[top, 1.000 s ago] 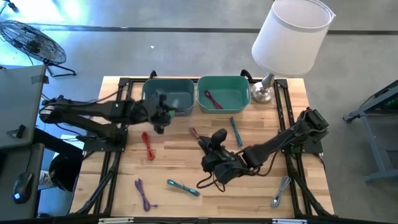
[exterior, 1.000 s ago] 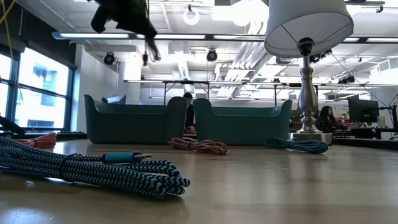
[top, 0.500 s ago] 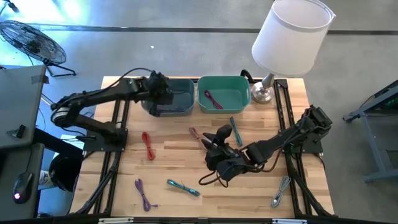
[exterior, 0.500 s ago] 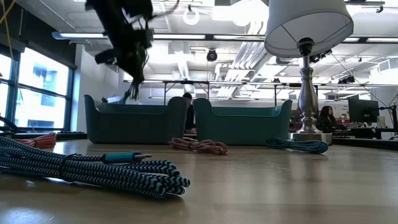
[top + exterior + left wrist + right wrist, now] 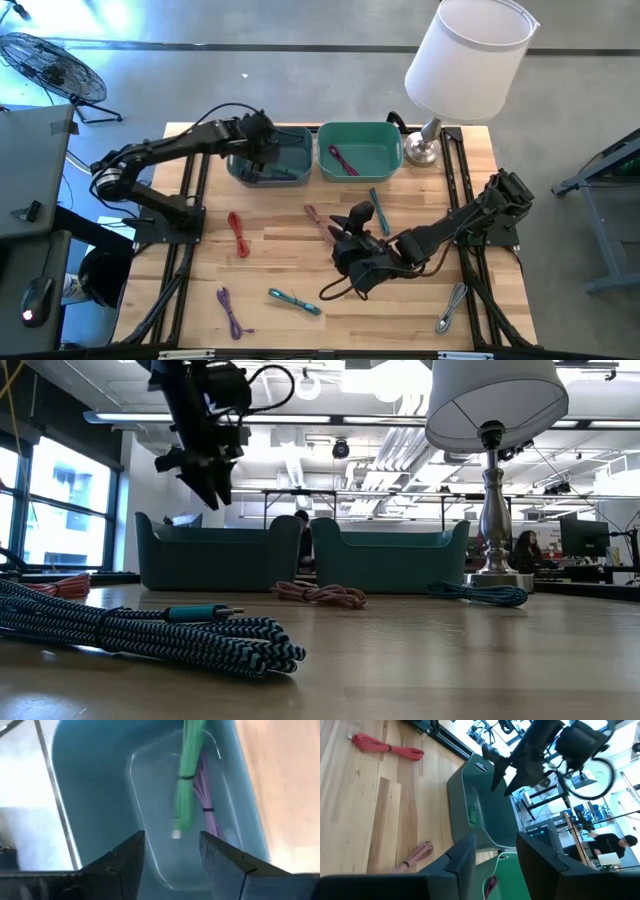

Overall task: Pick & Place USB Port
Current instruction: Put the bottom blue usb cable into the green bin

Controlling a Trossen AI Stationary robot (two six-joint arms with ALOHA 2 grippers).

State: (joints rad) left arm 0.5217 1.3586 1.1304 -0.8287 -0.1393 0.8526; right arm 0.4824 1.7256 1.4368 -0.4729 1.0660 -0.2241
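Observation:
My left gripper point(image 5: 262, 140) hangs open over the left teal bin point(image 5: 297, 150), fingers pointing down point(image 5: 215, 485). Below it, in the left wrist view, a green cable point(image 5: 189, 770) and a purple cable point(image 5: 210, 805) lie on the bin's floor. My right gripper point(image 5: 352, 228) stands open high over the middle of the table, beside a pink cable point(image 5: 315, 215), with nothing between its fingers point(image 5: 495, 842). More cables lie on the wood: red point(image 5: 237, 232), purple point(image 5: 231, 310), striped teal point(image 5: 295, 300), teal point(image 5: 377, 210), grey point(image 5: 451, 307).
The right teal bin point(image 5: 385, 140) holds a magenta cable point(image 5: 343, 158). A lamp point(image 5: 465, 60) stands on its base point(image 5: 422, 150) at the far right corner. Black frame rails run along both table sides. People sit in the room beyond the table.
My left gripper has gone from in front of the left bin toward the far edge, over the bin, and has opened. The green cable that hung below it has dropped into the bin. My right gripper has shifted slightly toward the far right.

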